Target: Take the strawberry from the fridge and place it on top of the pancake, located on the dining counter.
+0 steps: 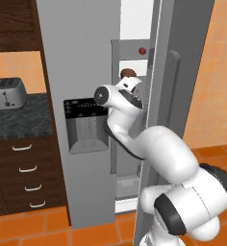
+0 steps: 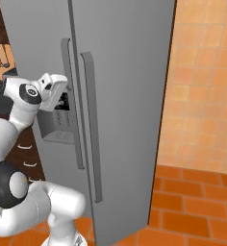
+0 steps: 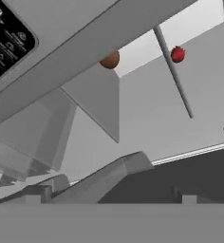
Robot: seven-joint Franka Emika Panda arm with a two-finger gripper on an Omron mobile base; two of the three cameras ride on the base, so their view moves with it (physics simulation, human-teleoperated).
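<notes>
The fridge point(image 1: 81, 57) is light grey; its left door carries a black dispenser panel point(image 1: 86, 125) and its right door point(image 1: 182, 72) stands ajar. Through the gap I see the strawberry point(image 1: 142, 50), a tiny red berry on an upper shelf, also in the hand view point(image 3: 178, 54). A brown oval object point(image 1: 128, 73) lies one shelf lower point(image 3: 109, 60). My gripper point(image 2: 62, 100) is at the door gap beside the dispenser, below the brown object and well short of the strawberry, open with nothing between its fingers. The pancake and the dining counter are out of view.
A silver toaster point(image 1: 7, 92) stands on the dark granite counter point(image 1: 19, 122) left of the fridge, above dark wood drawers point(image 1: 29, 178). The ajar door's long handle point(image 1: 170, 96) is close on the right of my arm. An orange tiled wall point(image 2: 207, 96) lies right of the fridge.
</notes>
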